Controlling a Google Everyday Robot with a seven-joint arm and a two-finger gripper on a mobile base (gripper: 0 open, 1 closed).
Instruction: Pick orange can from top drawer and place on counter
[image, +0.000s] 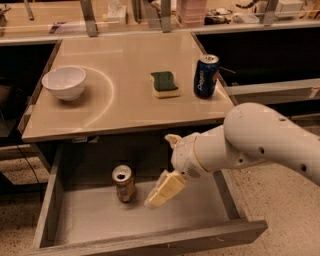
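Observation:
The orange can (123, 183) stands upright on the grey bottom of the open top drawer (90, 220), left of its middle, silver top up. My gripper (163, 190) hangs inside the drawer just to the right of the can, a short gap away and at about the can's height, with nothing visibly in it. The white arm reaches in from the right. The beige counter (125, 105) lies above the drawer.
On the counter stand a white bowl (64, 82) at the left, a green-and-yellow sponge (164, 84) in the middle and a blue Pepsi can (206, 76) at the right. Dark side shelves (260, 55) flank the counter. The drawer's front wall (150, 242) is near me.

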